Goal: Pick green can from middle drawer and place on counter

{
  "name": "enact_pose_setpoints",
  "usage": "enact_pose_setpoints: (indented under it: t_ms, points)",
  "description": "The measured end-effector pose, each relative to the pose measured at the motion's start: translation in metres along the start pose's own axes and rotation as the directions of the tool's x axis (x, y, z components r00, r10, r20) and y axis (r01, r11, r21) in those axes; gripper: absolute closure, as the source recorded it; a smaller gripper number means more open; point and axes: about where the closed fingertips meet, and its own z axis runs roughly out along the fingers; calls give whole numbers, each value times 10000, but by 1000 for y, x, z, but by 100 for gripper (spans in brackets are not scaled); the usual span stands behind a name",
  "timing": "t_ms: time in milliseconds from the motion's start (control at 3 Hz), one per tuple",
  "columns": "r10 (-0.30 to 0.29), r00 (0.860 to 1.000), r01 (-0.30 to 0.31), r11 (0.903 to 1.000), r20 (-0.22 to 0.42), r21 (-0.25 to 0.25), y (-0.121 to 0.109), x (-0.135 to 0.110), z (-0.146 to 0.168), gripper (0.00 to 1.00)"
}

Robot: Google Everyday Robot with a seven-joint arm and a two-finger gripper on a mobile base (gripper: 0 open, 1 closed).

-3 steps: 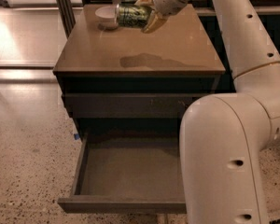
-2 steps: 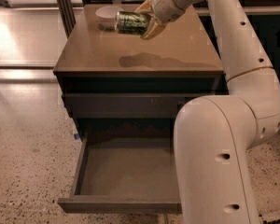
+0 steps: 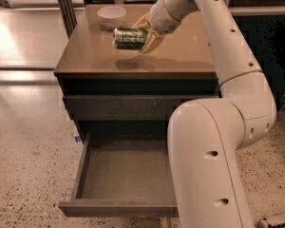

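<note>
My gripper [image 3: 141, 35] is shut on the green can [image 3: 129, 38], which lies sideways in its fingers a little above the tan counter [image 3: 180, 56]. The can's shadow falls on the counter just in front of it. The can hangs over the left middle part of the counter, in front of the white bowl. The middle drawer [image 3: 126, 175] stands pulled open below, its flat grey inside empty. My white arm crosses the right part of the view and hides the drawer's right side.
A white bowl [image 3: 111, 15] stands at the counter's back left. A shut drawer front [image 3: 114, 108] lies under the counter's edge. Speckled terrazzo floor [image 3: 28, 165] lies to the left. A dark pole [image 3: 64, 6] stands behind the counter's left corner.
My gripper has lowered the green can towards the counter, near the white bowl. The drawer has stayed open.
</note>
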Motion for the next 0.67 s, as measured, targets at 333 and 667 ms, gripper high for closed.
enact_pose_setpoints:
  t_ms: [333,667]
  points:
    - [212,9997,-207,9991,145,-360,8,4,16,100]
    - [240,9996,-235,9993,149,-294,6,5,21,100]
